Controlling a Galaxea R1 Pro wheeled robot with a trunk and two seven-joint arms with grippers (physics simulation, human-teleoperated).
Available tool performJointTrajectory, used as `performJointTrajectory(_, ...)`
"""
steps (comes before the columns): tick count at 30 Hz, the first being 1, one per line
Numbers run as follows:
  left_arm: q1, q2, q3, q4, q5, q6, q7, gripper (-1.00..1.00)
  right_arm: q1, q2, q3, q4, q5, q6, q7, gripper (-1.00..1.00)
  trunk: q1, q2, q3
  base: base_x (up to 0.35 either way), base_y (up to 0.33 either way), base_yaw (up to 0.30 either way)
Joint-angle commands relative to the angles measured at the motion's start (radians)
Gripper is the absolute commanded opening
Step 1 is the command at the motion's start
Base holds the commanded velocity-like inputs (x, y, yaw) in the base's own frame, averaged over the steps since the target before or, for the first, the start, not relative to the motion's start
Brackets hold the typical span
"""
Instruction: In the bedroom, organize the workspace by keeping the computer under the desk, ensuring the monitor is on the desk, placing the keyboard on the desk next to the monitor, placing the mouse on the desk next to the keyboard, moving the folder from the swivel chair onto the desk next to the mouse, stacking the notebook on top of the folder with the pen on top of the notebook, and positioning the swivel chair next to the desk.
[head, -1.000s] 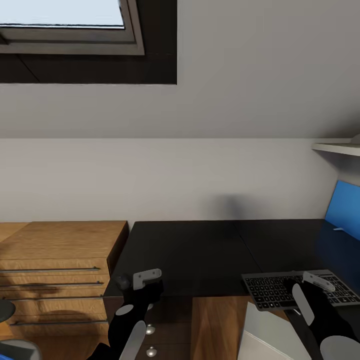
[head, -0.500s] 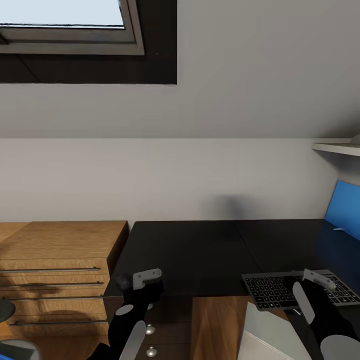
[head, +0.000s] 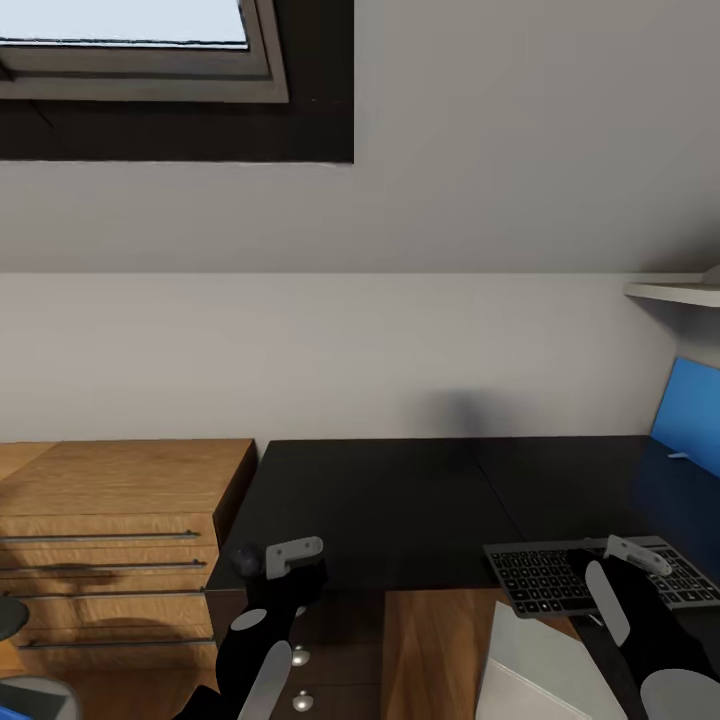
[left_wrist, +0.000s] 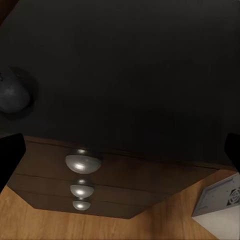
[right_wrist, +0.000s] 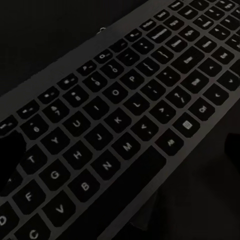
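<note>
The slim black keyboard (head: 560, 578) lies at the front right of the black desk (head: 400, 500), its near edge a little past the desk's front edge. My right gripper (head: 632, 560) hovers just above its keys (right_wrist: 125, 115), open, one dark fingertip (right_wrist: 10, 160) showing at each side of the right wrist view. My left gripper (head: 292, 562) is open over the desk's front left corner, beside a small dark rounded mouse (left_wrist: 12, 92). The light grey computer (head: 540, 670) stands on the floor at the desk's front. A bright blue monitor (head: 690, 410) shows at the far right.
The dark drawer pedestal with silver knobs (left_wrist: 82, 162) sits under the desk's left end. A light wood cabinet with bar handles (head: 110, 540) adjoins the desk on the left. A white shelf (head: 680, 293) juts from the right wall, and a window (head: 130, 50) is high up.
The whole head view has shifted up a few pixels, so the camera moved slightly. Grippers, keyboard and mouse keep their places.
</note>
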Motion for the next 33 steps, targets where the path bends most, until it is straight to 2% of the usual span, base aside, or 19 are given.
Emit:
performJointTrajectory(1, -0.001, 0.0, -0.001, -0.001, 0.01, 0.001, 0.01, 1.0, -0.001, 0.0, 0.001, -0.001, -0.01, 0.002, -0.007, 1.0, 0.0, -0.001, -0.001, 0.0, 0.0, 0.0)
performJointTrajectory(5, -0.001, 0.0, -0.001, -0.001, 0.01, 0.001, 0.01, 1.0, -0.001, 0.0, 0.001, -0.001, -0.01, 0.002, -0.007, 1.0, 0.0, -0.001, -0.001, 0.0, 0.0, 0.0)
performJointTrajectory(21, -0.001, 0.0, -0.001, -0.003, 0.01, 0.003, 0.01, 1.0, -0.001, -0.002, -0.015, -0.001, -0.021, 0.002, -0.006, 1.0, 0.061, -0.113, -0.051, 0.0, 0.0, 0.0)
performJointTrajectory(27, -0.001, 0.0, -0.001, -0.003, 0.01, 0.003, 0.01, 1.0, -0.001, -0.002, -0.016, -0.001, -0.021, 0.002, -0.006, 1.0, 0.061, -0.113, -0.051, 0.0, 0.0, 0.0)
performJointTrajectory(33, -0.001, 0.0, -0.001, -0.003, 0.01, 0.003, 0.01, 1.0, -0.001, -0.002, -0.016, -0.001, -0.021, 0.002, -0.006, 1.0, 0.084, -0.155, -0.07, 0.0, 0.0, 0.0)
